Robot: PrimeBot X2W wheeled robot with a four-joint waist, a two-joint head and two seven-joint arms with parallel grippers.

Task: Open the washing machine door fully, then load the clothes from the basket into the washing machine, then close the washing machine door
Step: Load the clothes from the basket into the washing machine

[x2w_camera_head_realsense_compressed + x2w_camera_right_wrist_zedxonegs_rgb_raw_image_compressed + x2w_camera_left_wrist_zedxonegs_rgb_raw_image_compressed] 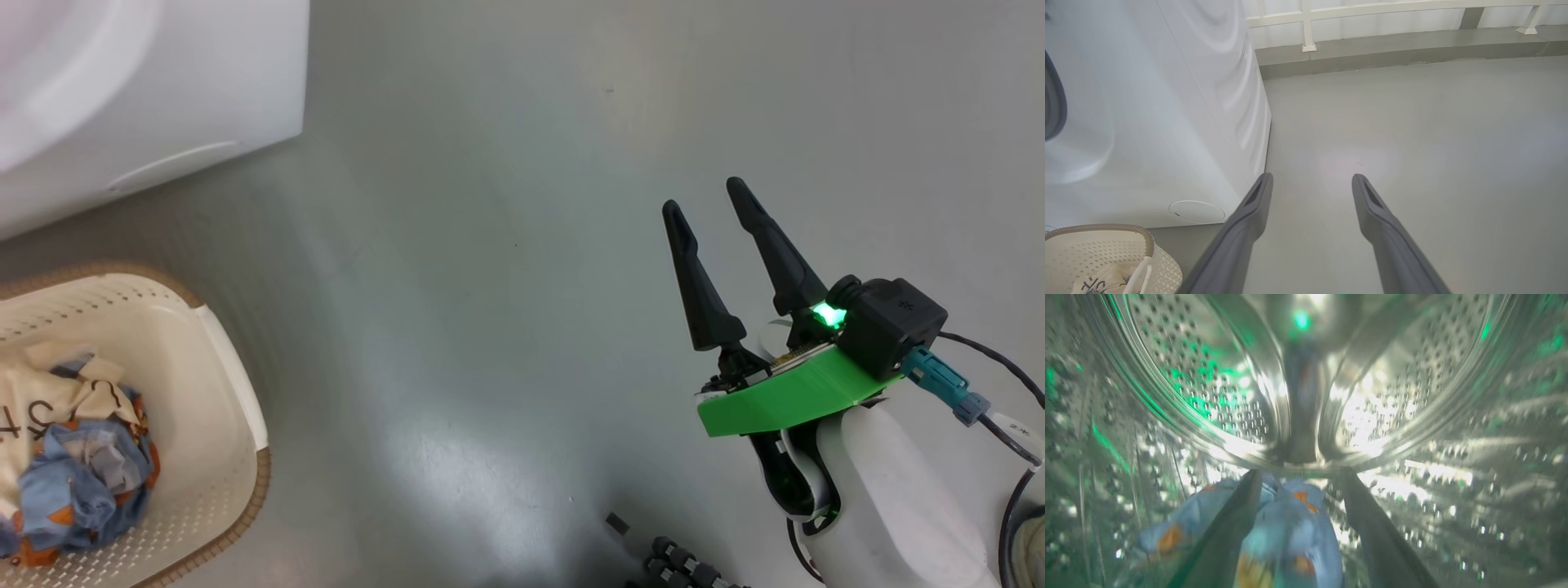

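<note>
Cream garment [49, 392] lettering unreadable; both jaws wide, left astride blue garment [1290, 535], right empty.

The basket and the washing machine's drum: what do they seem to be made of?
The basket looks like matte cream plastic: moulded walls with neat rows of small holes; its brown rim only looks woven. The drum seems to be polished steel: mirror-bright, catching green light, and punched with holes.
</note>
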